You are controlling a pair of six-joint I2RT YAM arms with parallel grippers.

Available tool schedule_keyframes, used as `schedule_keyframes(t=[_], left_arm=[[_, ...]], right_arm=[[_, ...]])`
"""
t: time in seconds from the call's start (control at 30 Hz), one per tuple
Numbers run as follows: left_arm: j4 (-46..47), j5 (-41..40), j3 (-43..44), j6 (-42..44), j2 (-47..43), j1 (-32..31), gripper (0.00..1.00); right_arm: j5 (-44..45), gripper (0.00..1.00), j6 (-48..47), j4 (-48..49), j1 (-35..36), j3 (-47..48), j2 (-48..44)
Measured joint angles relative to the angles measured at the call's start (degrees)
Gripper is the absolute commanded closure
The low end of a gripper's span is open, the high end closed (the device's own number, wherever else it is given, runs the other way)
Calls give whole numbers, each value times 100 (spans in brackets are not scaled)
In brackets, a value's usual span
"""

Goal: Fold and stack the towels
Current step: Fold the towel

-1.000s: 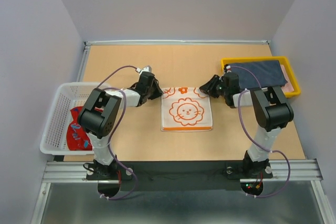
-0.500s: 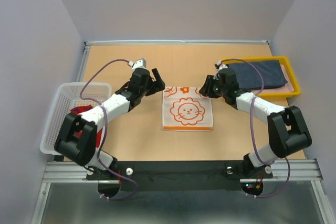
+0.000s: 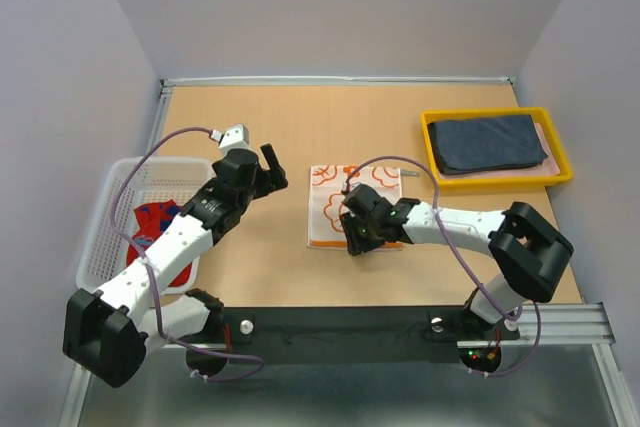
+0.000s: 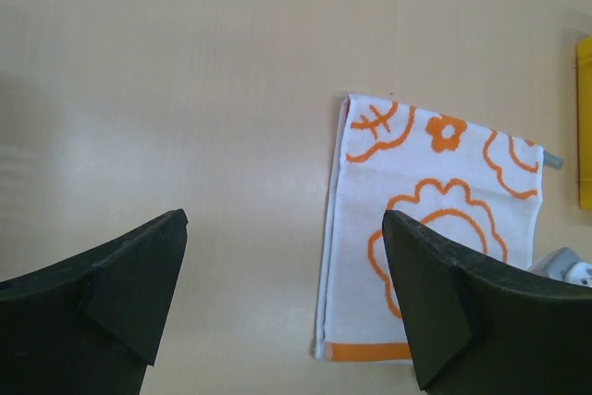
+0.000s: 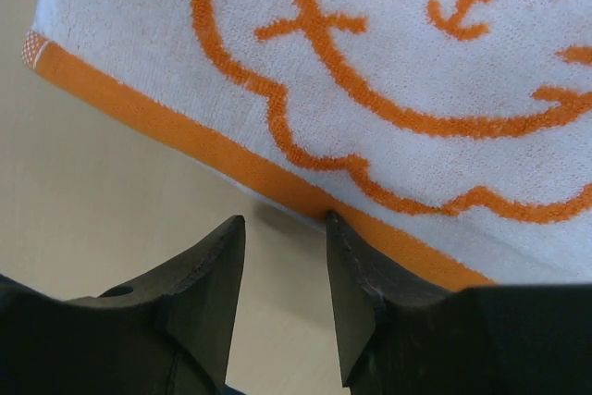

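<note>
An orange-and-white towel with a lion pattern [image 3: 330, 197] lies folded flat on the table. In the left wrist view the towel [image 4: 435, 219] has its left edge just inside the right fingertip. My left gripper [image 3: 277, 169] hovers to the towel's left, open wide and empty [image 4: 284, 224]. My right gripper [image 3: 352, 242] is low at the towel's near orange border [image 5: 277, 187], jaws partly open [image 5: 282, 224]. One fingertip [image 5: 335, 228] touches that border, and bare table shows between the jaws. A navy towel [image 3: 487, 144] lies in the yellow tray. A red towel with blue patches [image 3: 150, 222] lies in the basket.
The white mesh basket [image 3: 110, 217] stands at the table's left edge, partly under my left arm. The yellow tray [image 3: 490, 113] sits at the back right. My right arm stretches across the towel's right half. Walls enclose the wooden table [image 3: 300, 117].
My left gripper opened wide and drew back left, off the towel's far corner. My right arm swung from the towel's far right corner down to its near edge.
</note>
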Motion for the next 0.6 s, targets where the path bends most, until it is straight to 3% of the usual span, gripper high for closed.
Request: schedule_keyframes(t=[0.17,0.37,0.5,0.6], left_arm=[[-328,2,-173,50,-260,0,2],[-522,4,-173,402,-382,0,1],[-568,90,-116,901,-334,0,1],[-555,295,94,1331,-153,0,1]], right_arm=[[203,54,280,-114,669,181,149],[-166,51,343,-614,1362,321,122],[-254,41,-118,-1231,1182,726,-74],[-407,38,-704,-1412,367,1211,-385]])
